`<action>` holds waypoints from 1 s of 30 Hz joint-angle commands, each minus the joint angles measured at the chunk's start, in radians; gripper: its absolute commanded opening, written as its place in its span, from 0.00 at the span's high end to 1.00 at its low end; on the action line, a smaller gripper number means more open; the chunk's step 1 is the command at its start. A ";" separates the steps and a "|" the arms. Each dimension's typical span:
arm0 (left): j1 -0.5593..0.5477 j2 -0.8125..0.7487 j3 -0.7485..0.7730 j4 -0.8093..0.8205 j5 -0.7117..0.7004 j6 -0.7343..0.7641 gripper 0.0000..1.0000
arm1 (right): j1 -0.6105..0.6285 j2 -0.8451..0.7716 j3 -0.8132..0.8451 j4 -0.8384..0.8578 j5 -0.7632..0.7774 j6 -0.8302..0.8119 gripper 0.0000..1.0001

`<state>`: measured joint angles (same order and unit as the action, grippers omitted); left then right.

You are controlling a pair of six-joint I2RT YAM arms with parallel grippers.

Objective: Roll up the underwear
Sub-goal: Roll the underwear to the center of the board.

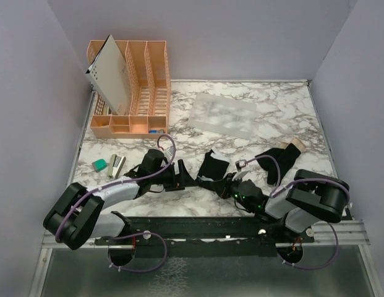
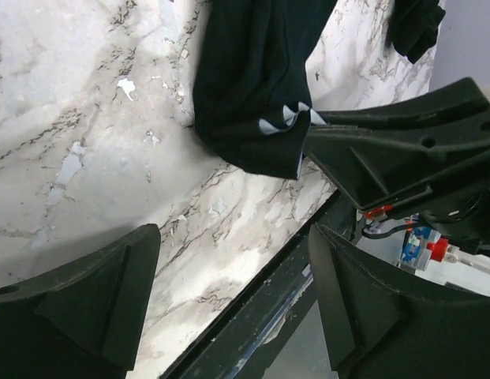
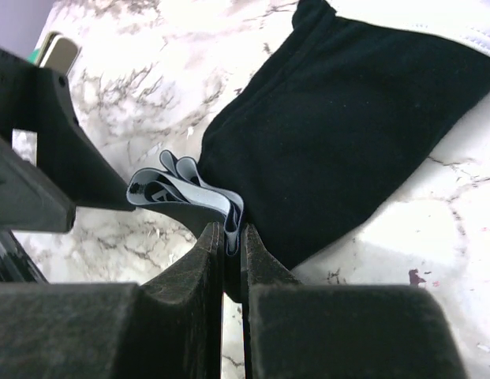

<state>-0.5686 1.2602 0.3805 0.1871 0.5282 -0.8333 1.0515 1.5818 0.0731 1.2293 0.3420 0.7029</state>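
We see a marble table [image 1: 284, 105] that takes up most of the top view. At its far left corner stands a peach rack [image 1: 148, 80], and a grey perforated board [image 1: 111, 71] leans tilted in its left slots. A cloudy plastic sheet [image 1: 224, 114] lies flat at the far middle.

The left arm [image 1: 111, 192] and right arm [image 1: 303, 198] both reach low towards the centre of the near edge. Between them lies the middle underwear [image 1: 213, 166], a black cloth flat on the marble. The right-hand underwear [image 1: 279, 159] lies well apart from it, towards the right side. This one is also black, with a tan band [image 1: 295, 145] at its far end.

The left gripper [image 2: 233, 233] stands wide and holds nothing. The middle underwear lies just past its fingertips, not between them. The right gripper [image 3: 227, 229] is pinched narrow on the near corner of the middle underwear. Its jaws are almost together, with cloth caught in the slit between them. Just beside that pinch, a folded grey waistband [image 3: 177, 189] sticks out from the black fabric in loops.

On the left side of the table, near the left arm, sit a small green thing [image 1: 100, 164] and some small pale objects [image 1: 117, 165]. They are too small for us to identify.
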 commanded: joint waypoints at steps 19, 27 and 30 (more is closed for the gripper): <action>-0.029 0.226 0.112 0.121 -0.077 0.119 0.16 | -0.331 0.161 0.204 -0.560 -0.528 0.235 1.00; 0.041 0.254 0.108 0.137 -0.067 0.133 0.18 | -0.397 0.208 0.189 -0.547 -0.590 0.248 1.00; 0.041 0.291 0.122 0.147 -0.029 0.162 0.20 | -0.411 0.222 0.207 -0.561 -0.614 0.231 1.00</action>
<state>-0.5350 1.4933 0.4973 0.3466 0.4969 -0.7364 0.6579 1.7260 0.3149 0.9421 -0.2459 0.9947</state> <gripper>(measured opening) 0.814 0.120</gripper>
